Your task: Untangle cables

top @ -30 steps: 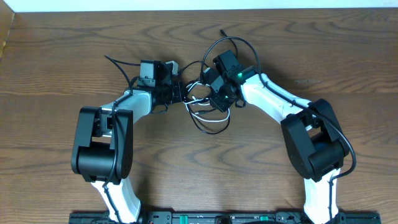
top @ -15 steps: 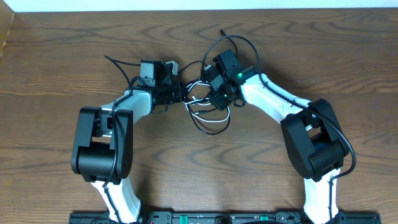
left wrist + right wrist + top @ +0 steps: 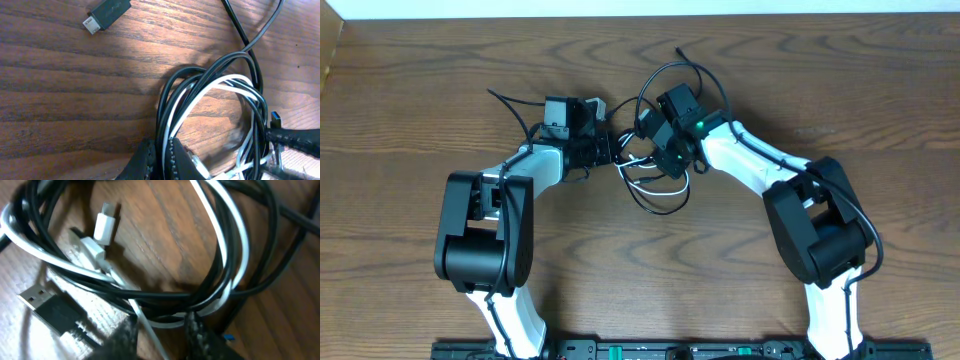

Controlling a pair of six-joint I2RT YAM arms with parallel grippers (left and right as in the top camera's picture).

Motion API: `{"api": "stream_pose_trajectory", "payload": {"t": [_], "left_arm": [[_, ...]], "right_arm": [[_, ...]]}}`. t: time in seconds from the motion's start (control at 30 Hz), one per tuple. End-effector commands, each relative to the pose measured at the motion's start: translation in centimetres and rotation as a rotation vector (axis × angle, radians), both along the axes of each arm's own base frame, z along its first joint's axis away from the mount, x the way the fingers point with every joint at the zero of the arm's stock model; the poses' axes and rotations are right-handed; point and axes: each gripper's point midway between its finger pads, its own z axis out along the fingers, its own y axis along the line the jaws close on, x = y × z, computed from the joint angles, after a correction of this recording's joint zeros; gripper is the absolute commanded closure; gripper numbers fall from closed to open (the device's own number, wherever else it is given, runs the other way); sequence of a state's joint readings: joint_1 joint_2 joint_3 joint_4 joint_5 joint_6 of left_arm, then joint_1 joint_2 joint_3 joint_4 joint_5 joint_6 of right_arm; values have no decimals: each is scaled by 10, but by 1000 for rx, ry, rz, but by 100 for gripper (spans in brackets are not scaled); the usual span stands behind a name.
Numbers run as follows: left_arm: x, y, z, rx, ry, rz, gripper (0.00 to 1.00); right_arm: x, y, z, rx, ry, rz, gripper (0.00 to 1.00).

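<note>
**Inspector:** Where are the cables (image 3: 161, 110)?

**Assistant:** On the desk (image 3: 420, 100), towards its far middle, in one tangled coil between the two arms. There are several black loops with a white cable (image 3: 242, 240) wound through them. One black loop arches out beyond the right arm.

**Inspector:** State of the left end effector (image 3: 160, 150)?

**Assistant:** Fully closed. Black and white strands from the coil's edge are pinched between its fingers.

**Inspector:** And the right end effector (image 3: 160, 330)?

**Assistant:** Narrowly open. Its fingers stand on either side of a white strand, and the gap is wider than the strand, so I see no pinch. From overhead it sits over the coil, close beside the left one.

**Inspector:** Any cable ends in view?

**Assistant:** Five.
- A black micro plug (image 3: 105, 12) lies flat on the desk, apart from the coil.
- A black USB plug (image 3: 50, 307) lies against the coil, contacts facing up.
- A small white plug (image 3: 105, 227) lies inside the loops.
- A second white plug lies at the coil's edge.
- A blue-tipped plug (image 3: 276, 120) shows at the coil's edge — partly hidden, and I cannot tell which cable it belongs to.
</note>
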State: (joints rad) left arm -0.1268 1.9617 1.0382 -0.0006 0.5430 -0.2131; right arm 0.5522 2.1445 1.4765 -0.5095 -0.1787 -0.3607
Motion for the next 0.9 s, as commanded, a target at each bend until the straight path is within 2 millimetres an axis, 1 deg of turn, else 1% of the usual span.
{"api": "stream_pose_trajectory", "payload": {"t": [0.0,0.07,0.13,0.23,0.3,0.43,0.57,0.63,0.7,0.8,0.87], "left_arm": [[-4,2,-3,5,12,2,92],[-4,2,-3,5,12,2,92],[-3,3,-4,11,11,6,92],[-3,3,-4,16,9,4,92],[-3,3,-4,18,6,-1,92],[-3,3,-4,20,4,-4,92],[-3,3,-4,20,4,-4,92],[-3,3,-4,20,4,-4,92],[-3,4,-4,21,4,-4,92],[-3,5,-5,29,7,1,92],[-3,12,-9,69,15,24,92]], "right_arm": [[-4,-3,-11,-31,6,19,88],[-4,-3,-11,-31,7,19,89],[-5,-3,-12,-34,12,19,99],[-5,-3,-10,-30,15,9,99],[-4,0,-3,1,25,-32,99],[-7,15,24,124,42,-17,99],[7,15,49,192,8,-84,99],[5,20,54,242,25,-59,99],[-2,25,57,289,61,-25,99],[-7,22,56,297,93,-8,99],[-10,21,59,331,124,7,99]]}}
